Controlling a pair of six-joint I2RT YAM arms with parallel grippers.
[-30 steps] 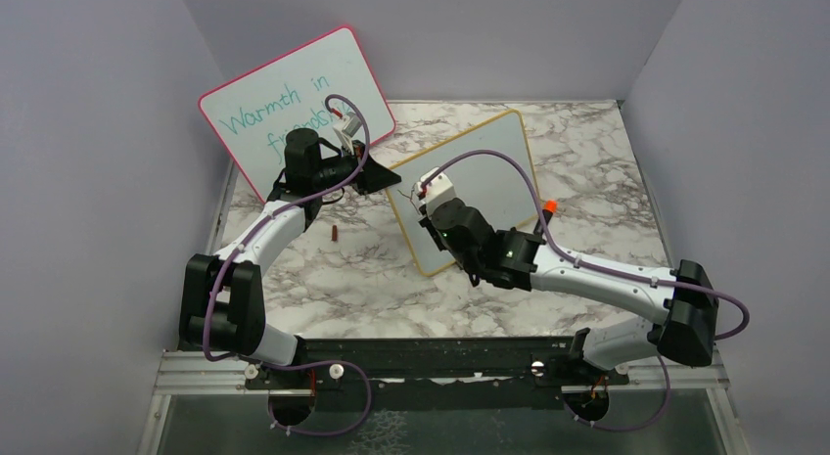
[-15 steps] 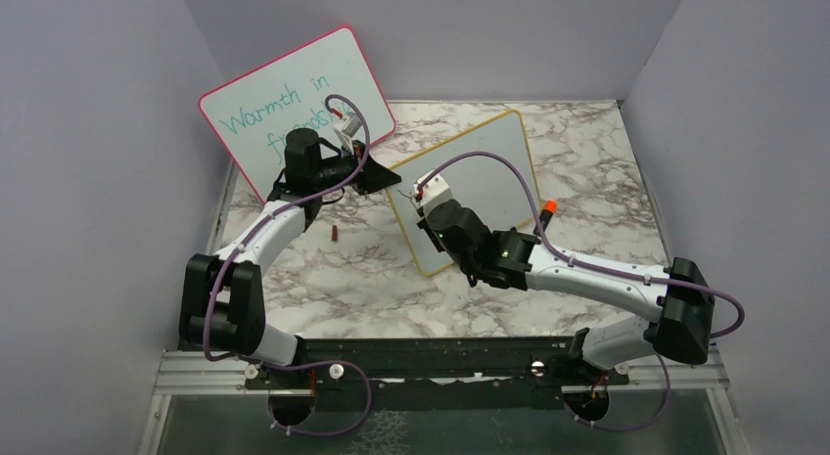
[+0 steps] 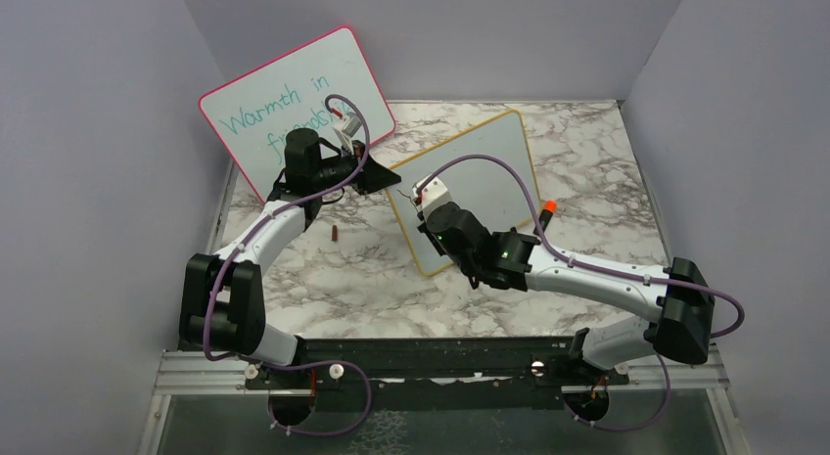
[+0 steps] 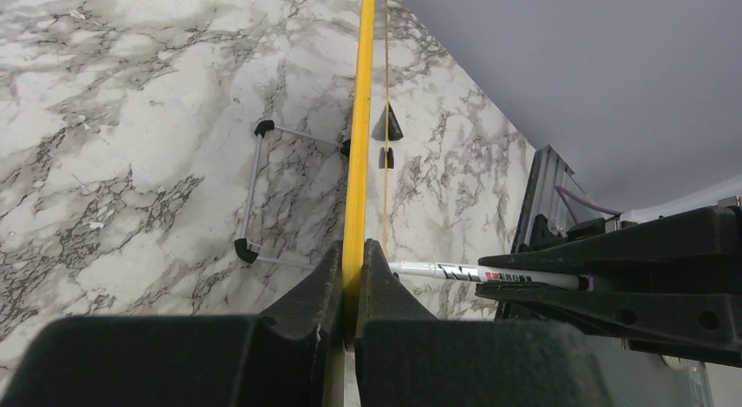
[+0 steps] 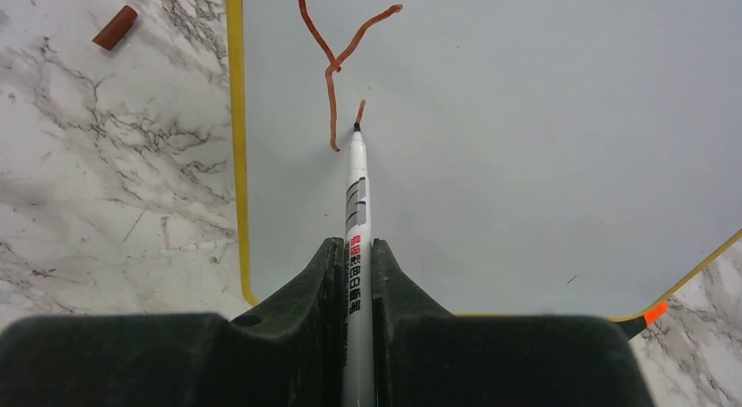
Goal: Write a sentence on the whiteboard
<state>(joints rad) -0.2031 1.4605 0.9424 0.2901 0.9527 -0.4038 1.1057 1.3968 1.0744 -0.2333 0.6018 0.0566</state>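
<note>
While left fingers (image 4: 306,312) clench yellow edge of whiteboard (image 4: 357,118), right fingers (image 5: 297,304) grasp marker (image 5: 354,216), tip at red-brown strokes (image 5: 331,85).

The whiteboard (image 5: 525,162) is pale grey-white with a yellow frame. On it are thin red-brown lines (image 5: 332,70). The marker (image 5: 354,206) is white with grey and red marks and a dark tip. Left of the whiteboard lies a small red-brown cap (image 5: 115,27). The table (image 5: 105,206) is white marble with grey veins. An orange tab (image 5: 654,312) sits at the whiteboard's corner. Behind the whiteboard, the bigger board (image 3: 284,83) has a pink frame and teal writing. The left gripper (image 4: 353,258) and right gripper (image 5: 354,254) are black.
</note>
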